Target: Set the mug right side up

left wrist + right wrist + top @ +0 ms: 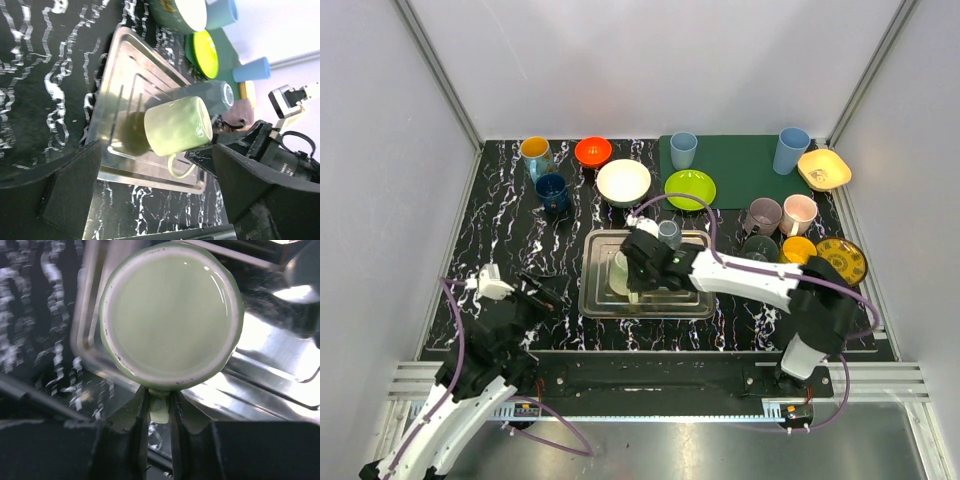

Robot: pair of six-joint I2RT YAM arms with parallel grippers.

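My right gripper [159,412] is pinched narrowly on the handle [180,169] of the light green mug [170,315], one finger on each side of the loop. The mug stands mouth-down in the steel tray [595,300], base up towards my wrist camera. I cannot tell whether its rim has left the tray floor. A grey mug [669,234] stands just beside it at the tray's far edge. My left gripper [544,290] hangs wide open and empty, off the tray's left side.

As I judge it, the step is the lift and roll. The handle is a thin, glazed hold, so the mug could pivot between my pads. I should squeeze firmly and raise it straight up until the rim is above the tray wall. Then I should rotate my wrist slowly, swinging away from the grey mug, and set the base down flat before letting go.
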